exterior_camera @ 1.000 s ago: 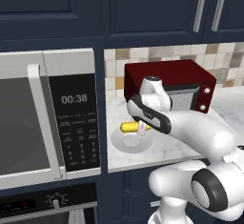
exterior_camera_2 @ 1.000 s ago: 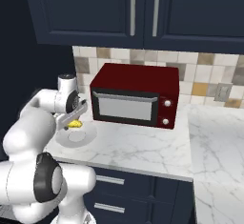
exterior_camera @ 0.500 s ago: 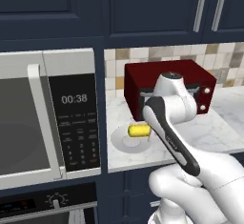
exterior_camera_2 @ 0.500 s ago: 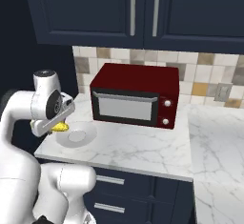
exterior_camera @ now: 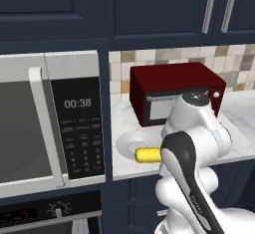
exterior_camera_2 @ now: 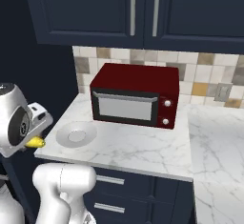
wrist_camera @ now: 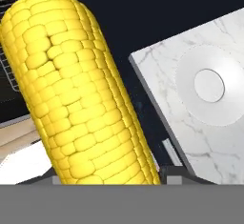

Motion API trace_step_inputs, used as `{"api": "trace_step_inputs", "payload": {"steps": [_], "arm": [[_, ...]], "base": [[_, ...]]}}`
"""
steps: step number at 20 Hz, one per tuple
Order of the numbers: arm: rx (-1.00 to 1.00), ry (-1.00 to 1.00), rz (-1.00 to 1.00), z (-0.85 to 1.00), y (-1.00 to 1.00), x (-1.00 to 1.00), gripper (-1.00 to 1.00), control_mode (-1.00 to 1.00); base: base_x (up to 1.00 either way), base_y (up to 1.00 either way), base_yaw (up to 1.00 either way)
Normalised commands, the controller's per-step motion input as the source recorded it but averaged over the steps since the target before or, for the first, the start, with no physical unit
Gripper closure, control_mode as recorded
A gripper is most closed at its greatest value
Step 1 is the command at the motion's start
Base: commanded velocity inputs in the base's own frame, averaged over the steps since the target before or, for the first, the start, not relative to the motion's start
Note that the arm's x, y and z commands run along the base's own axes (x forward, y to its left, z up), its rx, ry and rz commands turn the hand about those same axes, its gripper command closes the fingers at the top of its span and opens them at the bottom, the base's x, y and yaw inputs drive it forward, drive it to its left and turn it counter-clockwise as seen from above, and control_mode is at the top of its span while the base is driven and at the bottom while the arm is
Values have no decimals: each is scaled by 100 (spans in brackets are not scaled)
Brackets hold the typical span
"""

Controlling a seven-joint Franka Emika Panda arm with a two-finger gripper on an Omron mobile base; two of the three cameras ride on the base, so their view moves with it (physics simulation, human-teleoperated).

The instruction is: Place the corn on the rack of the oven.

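I have the corn point(wrist_camera: 76, 94) pinched in the gripper point(exterior_camera_2: 34, 139), held off the counter's left front corner, out past the edge and above the floor. Just beyond it the grey plate point(exterior_camera_2: 75, 134) sits bare near that corner of the marble counter point(exterior_camera_2: 143, 147). Farther back the red toaster oven point(exterior_camera_2: 136, 101) stands against the tiled wall, door closed.

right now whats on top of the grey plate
Nothing: the grey plate lies bare on the marble counter. The corn is off it, held at the counter's edge. The corn covers part of the plate in the left base view.
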Motion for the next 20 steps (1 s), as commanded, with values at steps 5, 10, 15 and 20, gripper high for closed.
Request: {"api": "trace_step_inputs", "payload": {"steps": [5,10,15,20], "arm": [[0,-20,-3,0,98,-90,100,-100],[-5,-21,-10,-19,100,-68,100,-100],[1,-17,-15,-94,100,-9,100,-100],[15,-12,-23,-100,100,-7,100,-100]], "base": [[0,0,0],[0,0,0],[0,0,0],[0,0,0]]}}
